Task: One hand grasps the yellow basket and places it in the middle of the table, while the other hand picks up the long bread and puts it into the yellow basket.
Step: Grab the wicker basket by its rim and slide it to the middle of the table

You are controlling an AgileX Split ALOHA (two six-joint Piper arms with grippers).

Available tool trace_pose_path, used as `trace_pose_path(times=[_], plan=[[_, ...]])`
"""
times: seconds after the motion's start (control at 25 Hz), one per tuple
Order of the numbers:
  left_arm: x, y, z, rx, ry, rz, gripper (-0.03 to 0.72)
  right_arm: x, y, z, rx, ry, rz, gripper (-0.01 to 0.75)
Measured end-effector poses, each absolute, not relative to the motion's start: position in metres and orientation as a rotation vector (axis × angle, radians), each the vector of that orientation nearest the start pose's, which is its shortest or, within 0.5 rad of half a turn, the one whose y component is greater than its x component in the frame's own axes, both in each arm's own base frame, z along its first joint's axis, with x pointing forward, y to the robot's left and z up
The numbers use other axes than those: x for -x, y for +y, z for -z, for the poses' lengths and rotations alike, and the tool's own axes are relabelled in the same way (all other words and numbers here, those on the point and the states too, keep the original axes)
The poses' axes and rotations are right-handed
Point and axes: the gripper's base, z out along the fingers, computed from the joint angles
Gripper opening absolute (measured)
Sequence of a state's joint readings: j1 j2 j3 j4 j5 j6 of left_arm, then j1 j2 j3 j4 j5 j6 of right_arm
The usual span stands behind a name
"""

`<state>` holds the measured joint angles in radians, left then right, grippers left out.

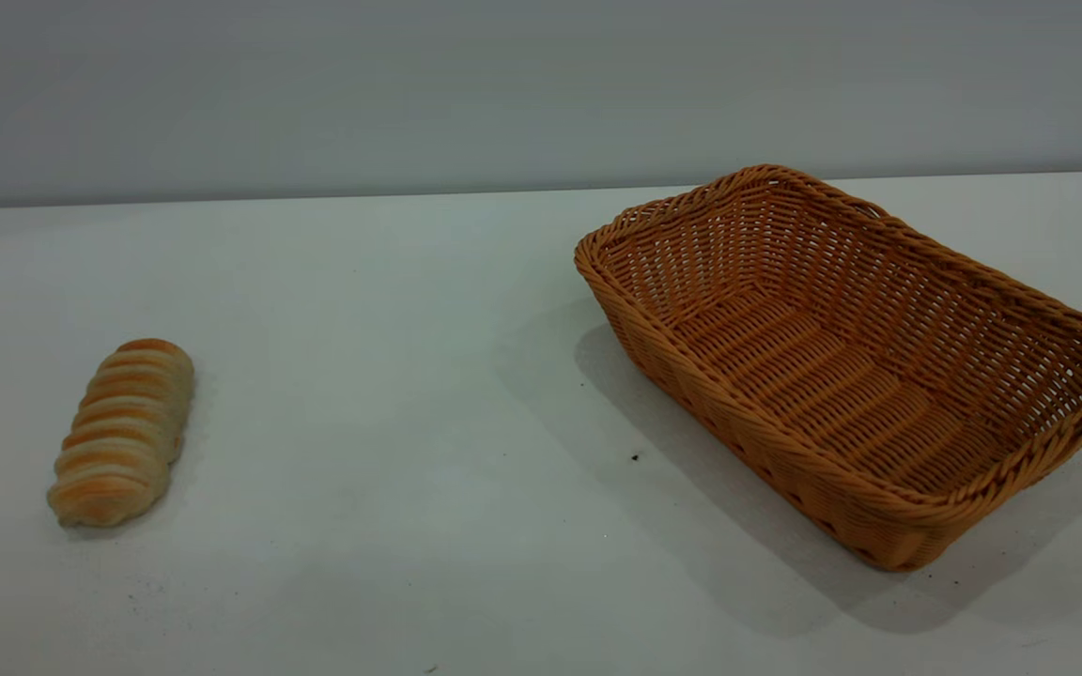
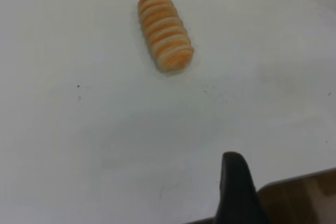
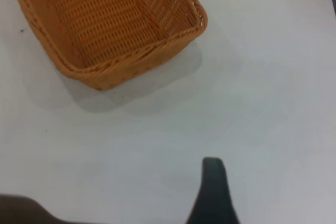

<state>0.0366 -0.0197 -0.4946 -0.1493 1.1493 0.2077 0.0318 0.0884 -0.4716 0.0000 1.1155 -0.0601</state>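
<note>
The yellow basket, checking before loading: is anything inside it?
Nothing lies in the yellow basket; its woven floor shows bare. The near wall hides a strip of floor. The long bread lies apart on the table.

The yellow basket [image 1: 865, 366], a large rectangular orange-tan wicker tray with flared sides and braided rim, sits upright and empty at the right. The long bread [image 1: 123, 432], cream with golden ridges, lies far left, well apart.

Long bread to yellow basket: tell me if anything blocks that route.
Nothing visible does. Only bare table lies between the long bread on the left and the empty yellow basket on the right.
</note>
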Motion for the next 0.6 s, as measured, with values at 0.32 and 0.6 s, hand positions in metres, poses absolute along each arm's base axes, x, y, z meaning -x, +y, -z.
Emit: trace_pose_path(times=[0.32, 0.6], plan=[[0.0118, -0.0123, -0.2694, -0.245, 2.095, 0.063, 0.524, -0.0083, -0.0002, -0.2649, 0.105, 2.213, 0.021, 0.586], [0.0122, -0.0119, -0.2694, -0.279, 2.091, 0.082, 0.524, -0.0083, 0.0004, -0.2649, 0.177, 2.209, -0.015, 0.586]])
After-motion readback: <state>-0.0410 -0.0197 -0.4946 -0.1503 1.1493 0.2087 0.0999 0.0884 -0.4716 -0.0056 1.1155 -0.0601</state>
